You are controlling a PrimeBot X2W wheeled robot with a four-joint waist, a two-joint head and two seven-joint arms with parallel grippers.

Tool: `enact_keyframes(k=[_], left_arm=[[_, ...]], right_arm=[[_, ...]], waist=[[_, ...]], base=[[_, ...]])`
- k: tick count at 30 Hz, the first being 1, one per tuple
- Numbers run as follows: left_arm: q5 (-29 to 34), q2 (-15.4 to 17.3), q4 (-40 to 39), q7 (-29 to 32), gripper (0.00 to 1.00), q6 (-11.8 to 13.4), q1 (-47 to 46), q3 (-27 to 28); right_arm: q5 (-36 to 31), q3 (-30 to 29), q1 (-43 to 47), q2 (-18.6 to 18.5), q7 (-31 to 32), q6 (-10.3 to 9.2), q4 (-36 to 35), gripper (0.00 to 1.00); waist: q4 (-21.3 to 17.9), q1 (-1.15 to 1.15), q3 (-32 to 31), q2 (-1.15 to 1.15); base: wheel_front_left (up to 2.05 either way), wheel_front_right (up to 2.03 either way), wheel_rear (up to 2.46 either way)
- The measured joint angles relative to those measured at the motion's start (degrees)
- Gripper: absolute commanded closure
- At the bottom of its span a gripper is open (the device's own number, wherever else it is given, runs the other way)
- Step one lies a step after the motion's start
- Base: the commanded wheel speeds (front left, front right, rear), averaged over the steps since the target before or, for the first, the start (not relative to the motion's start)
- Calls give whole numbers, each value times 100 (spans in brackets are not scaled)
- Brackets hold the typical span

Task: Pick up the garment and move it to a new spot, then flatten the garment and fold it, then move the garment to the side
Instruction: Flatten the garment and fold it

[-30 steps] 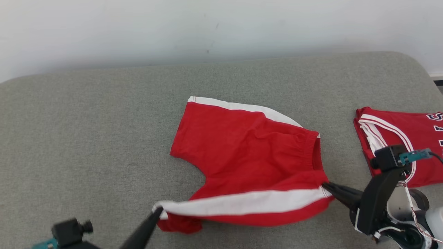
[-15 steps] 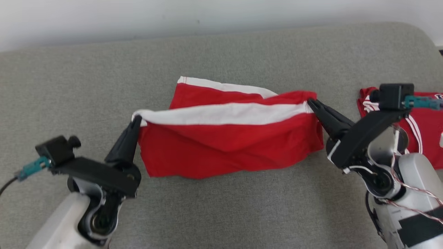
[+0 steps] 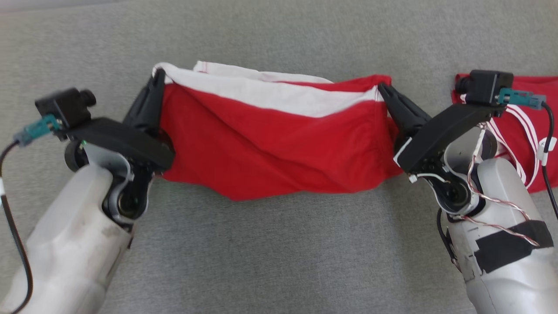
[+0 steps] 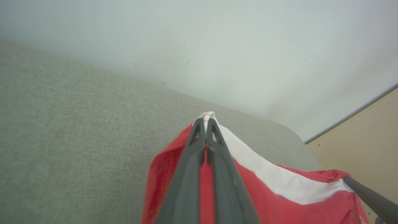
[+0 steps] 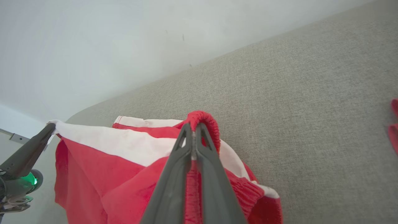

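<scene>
From where I stand, the red shorts [image 3: 270, 135] hang stretched between the two arms over the middle of the grey upholstered surface [image 3: 279, 244], sagging in loose folds below the line of the grip. I can't tell whether the lowest fold touches the fabric underneath.

The left gripper [image 3: 159, 77] has its dark fingers pressed together on the white-edged corner of one leg. In the left wrist view the tips [image 4: 205, 119] meet with only a sliver of white cloth poking out past them. The right gripper [image 3: 382, 87] is pinched tight on the waistband end. Its own camera shows the gathered red elastic looped over the closed tips [image 5: 193, 126].

A broad white stripe [image 3: 279, 98] runs along the top edge of the shorts from one gripper to the other, and a second white-trimmed layer shows just behind it. Both pale forearms reach in from the near side, fingers angled up and inward towards each other.

Off to the right, partly behind the right arm's wrist camera and cables, a red jersey [image 3: 534, 83] with white trim lies flat on the same surface, apart from the shorts. A plain white wall [image 4: 217, 46] rises behind.
</scene>
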Motion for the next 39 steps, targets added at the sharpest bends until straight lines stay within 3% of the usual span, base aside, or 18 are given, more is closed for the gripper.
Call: enact_keyframes(k=[12,13,14,22,29,33,39], left_arm=[[394,-256,1096,-53,100,-47,-896,-170],[420,-268,1182,-81,73,-33,-940,-148],[470,-280,1258,-91,0,3,-983,-133],[906,-388,1760,-162,0,113,-958,-93],[1344,-428,1760,-165,0,299,-327,8],[1411,-471,1863,-171,0,348,96,-76],[1489,-546,1997,-138,0,460,370,-236]], right_arm=[[-138,22,-470,349,-509,0,593,100],[-162,1,-493,367,-583,0,647,80],[-164,0,-513,375,-624,-1,703,0],[-15,45,-467,430,-710,0,892,0],[-58,-13,415,31,-279,0,512,0],[-463,-309,1074,-133,-326,0,1,0],[-1525,-641,2083,10,-579,0,-898,0]], waist=[[-320,-1,387,0],[-341,-1,396,0],[-359,-1,399,0],[-372,-2,180,0],[-256,-2,-209,0],[-190,-3,-485,-1],[-169,-4,-840,-2]], base=[[0,0,0],[0,0,0],[0,0,0],[0,0,0],[0,0,0],[0,0,0],[0,0,0]])
